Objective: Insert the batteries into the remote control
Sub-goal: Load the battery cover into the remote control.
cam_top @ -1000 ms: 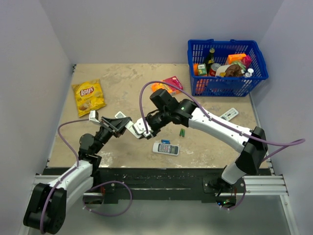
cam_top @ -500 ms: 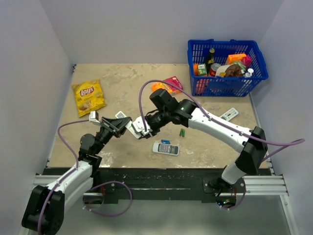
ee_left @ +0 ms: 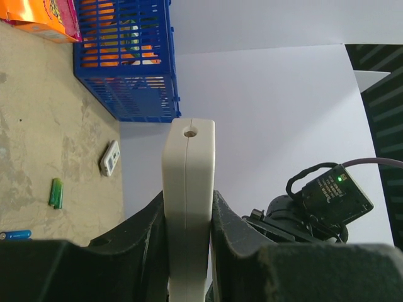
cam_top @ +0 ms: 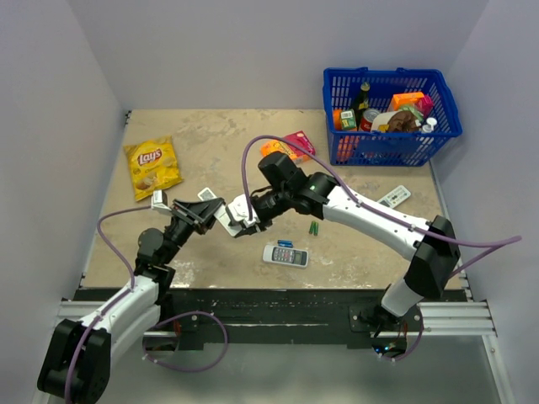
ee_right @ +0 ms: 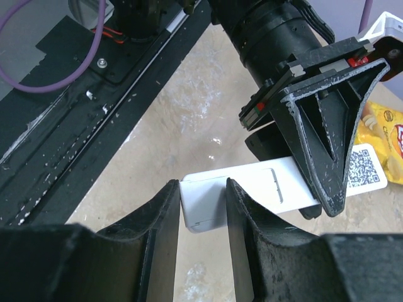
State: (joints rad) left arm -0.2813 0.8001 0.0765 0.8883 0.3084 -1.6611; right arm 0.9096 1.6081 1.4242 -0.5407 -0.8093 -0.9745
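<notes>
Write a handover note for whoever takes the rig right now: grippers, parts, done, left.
Left gripper: shut on the remote control, which is held off the table.
Right gripper: shut on one end of the same remote.
Batteries: visible in the top and left wrist views. Green and blue ones lie on the table, right of the grippers.
Done: remote lifted and held between both arms.
Left: cannot tell whether the battery cover is off. Pick up the batteries and load them.

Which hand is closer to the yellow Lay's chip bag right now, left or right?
Left. The left hand is just right of the chip bag and nearer the robot, gripping the remote control; the right hand is farther right, on the remote's other end.
</notes>
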